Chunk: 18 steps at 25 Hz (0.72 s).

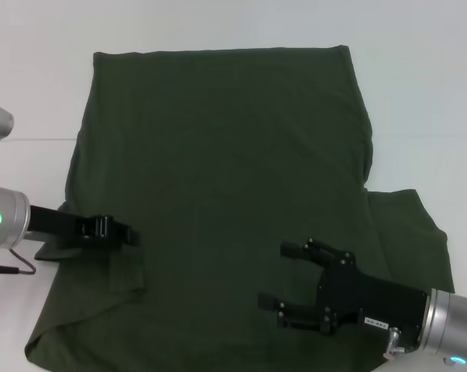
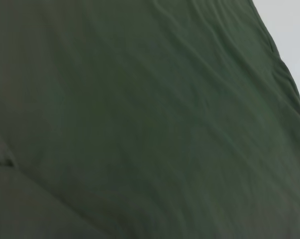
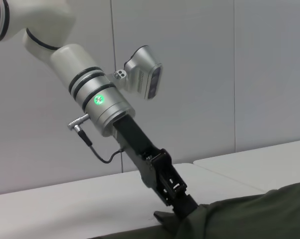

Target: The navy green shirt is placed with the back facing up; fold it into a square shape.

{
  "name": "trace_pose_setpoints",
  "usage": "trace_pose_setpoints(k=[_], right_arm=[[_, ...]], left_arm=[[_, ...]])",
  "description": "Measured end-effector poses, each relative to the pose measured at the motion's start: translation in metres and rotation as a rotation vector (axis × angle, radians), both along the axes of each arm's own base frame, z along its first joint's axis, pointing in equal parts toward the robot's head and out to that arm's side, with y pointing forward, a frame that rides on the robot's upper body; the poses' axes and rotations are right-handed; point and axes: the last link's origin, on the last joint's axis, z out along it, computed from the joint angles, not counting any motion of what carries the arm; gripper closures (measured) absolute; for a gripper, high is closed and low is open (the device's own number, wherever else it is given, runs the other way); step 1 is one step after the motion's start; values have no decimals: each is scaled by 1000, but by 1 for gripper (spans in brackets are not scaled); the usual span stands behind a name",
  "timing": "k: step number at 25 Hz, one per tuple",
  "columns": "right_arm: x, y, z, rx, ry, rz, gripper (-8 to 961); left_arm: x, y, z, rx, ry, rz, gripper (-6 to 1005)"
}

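Observation:
The navy green shirt (image 1: pixel 218 155) lies flat on the white table (image 1: pixel 419 93), plain side up, and fills the left wrist view (image 2: pixel 140 124). My left gripper (image 1: pixel 128 234) is at the shirt's left edge, opening on a pinch of fabric; a small flap (image 1: pixel 129 273) lies folded inward just in front of it. The right wrist view shows that left gripper (image 3: pixel 182 211) with its tips buried in raised cloth (image 3: pixel 259 214). My right gripper (image 1: pixel 283 277) hovers open over the shirt's near right part, holding nothing.
The shirt's right sleeve (image 1: pixel 411 225) spreads out flat to the right, beside my right arm. Bare white table surrounds the shirt at the far side and both sides. A grey wall (image 3: pixel 189 50) stands behind the table.

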Motion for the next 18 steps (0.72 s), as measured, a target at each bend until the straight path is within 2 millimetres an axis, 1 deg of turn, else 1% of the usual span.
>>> trace_pose_setpoints(k=[4, 6, 11, 14, 15, 18], right_arm=[[-1, 1, 0, 3, 3, 1, 41], [-1, 2, 0, 2, 3, 1, 41], [-2, 2, 0, 1, 4, 1, 41], [-2, 2, 0, 2, 4, 2, 41], [-2, 2, 0, 2, 4, 2, 41], [-2, 2, 0, 3, 3, 3, 41]], left_arm=[[-2, -2, 3, -15, -4, 13, 740], [-8, -3, 12, -1, -7, 52, 703], [-27, -8, 37, 66, -72, 154, 495], [-35, -13, 52, 113, -135, 188, 258], [-39, -15, 57, 131, -160, 206, 217], [-47, -19, 61, 151, -184, 240, 94]])
